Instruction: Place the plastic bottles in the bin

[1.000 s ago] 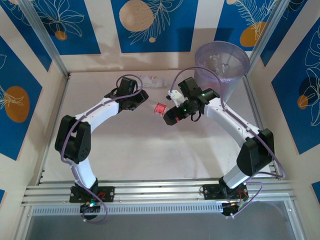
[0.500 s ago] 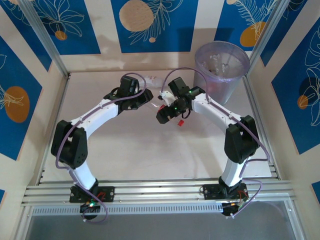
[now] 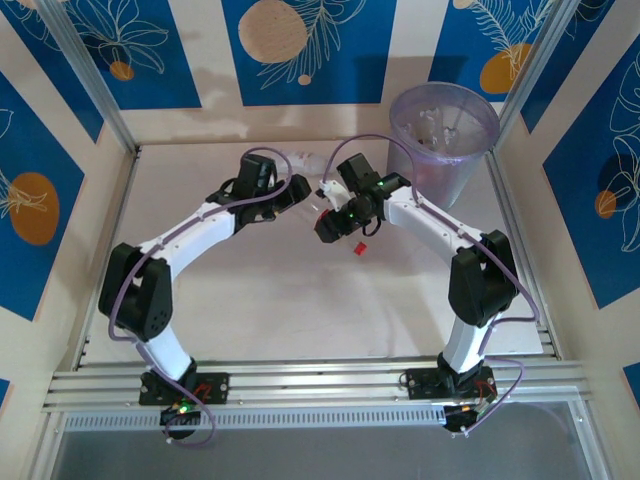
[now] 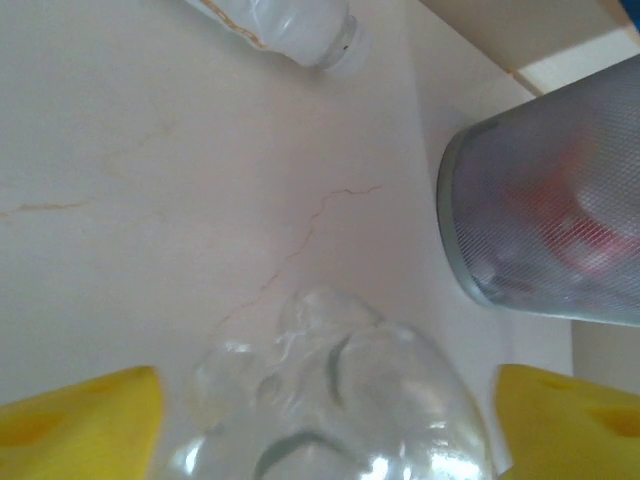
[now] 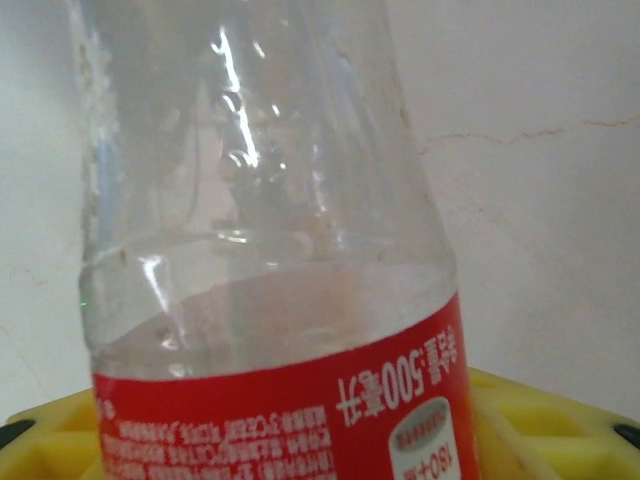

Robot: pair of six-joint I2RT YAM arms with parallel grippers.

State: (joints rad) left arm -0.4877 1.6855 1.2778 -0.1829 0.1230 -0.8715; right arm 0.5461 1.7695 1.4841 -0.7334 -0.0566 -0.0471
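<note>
A clear plastic bottle (image 5: 260, 250) with a red label is held above the table's back middle, and my right gripper (image 3: 322, 215) is shut on it at the label. Its red cap (image 3: 357, 247) sticks out below that gripper. My left gripper (image 3: 298, 196) faces it from the left and stands open. In the left wrist view its yellow fingers (image 4: 80, 420) stand clear of the bottle's base (image 4: 330, 400). A second bottle (image 4: 290, 25), whitish, lies by the back wall. The pale-purple bin (image 3: 450, 170) stands at the back right with red-labelled bottles inside.
Both arms meet over the back middle of the white table (image 3: 260, 300). Metal rails (image 3: 300, 385) run along the near edge, and a frame post (image 3: 525, 70) rises behind the bin. The bin's wall (image 4: 540, 230) stands a short way right of the left gripper.
The right arm came in from the right and shut on the bottle. The left gripper, which had held the bottle, has opened off it.
</note>
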